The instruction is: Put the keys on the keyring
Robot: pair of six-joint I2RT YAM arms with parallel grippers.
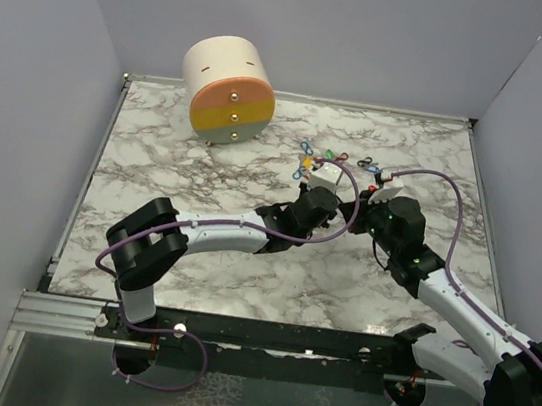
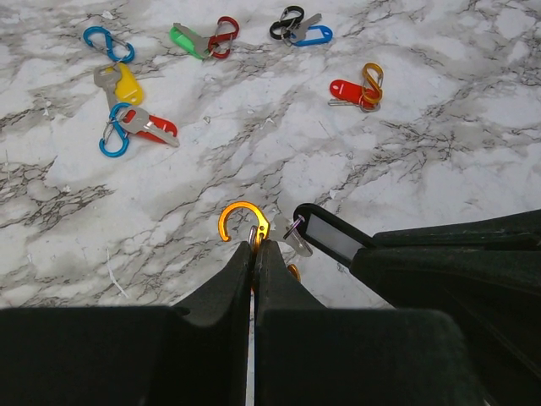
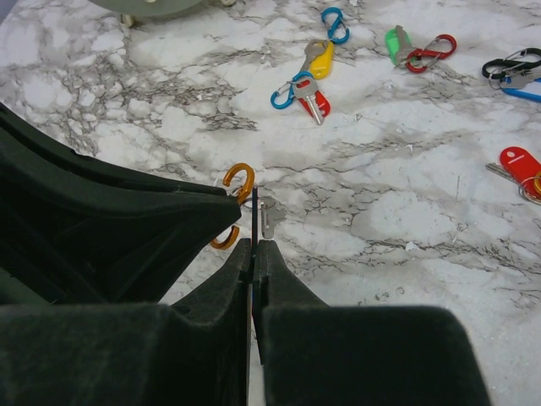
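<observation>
My left gripper [image 2: 254, 245] is shut on an orange figure-8 clip [image 2: 241, 222], holding it well above the marble. My right gripper [image 3: 254, 244] is shut on the keyring, a flat black tag with a white label [image 2: 331, 237], seen edge-on in the right wrist view. A small silver key blade [image 2: 293, 236] hangs at the tag's little ring, right beside the orange clip [image 3: 241, 181]. Further back lie the keys: a yellow one [image 2: 128, 85], a red one [image 2: 156, 127] on a blue clip, a green one [image 2: 186, 39] on a red clip, a blue one [image 2: 314, 36] on a black clip, and a red one [image 2: 345, 90] on an orange clip.
A loose blue clip [image 2: 107, 44] lies at the far left of the keys. A cream and orange cylinder [image 1: 228, 91] stands at the back left of the marble table [image 1: 190, 273]. Grey walls close the table on three sides.
</observation>
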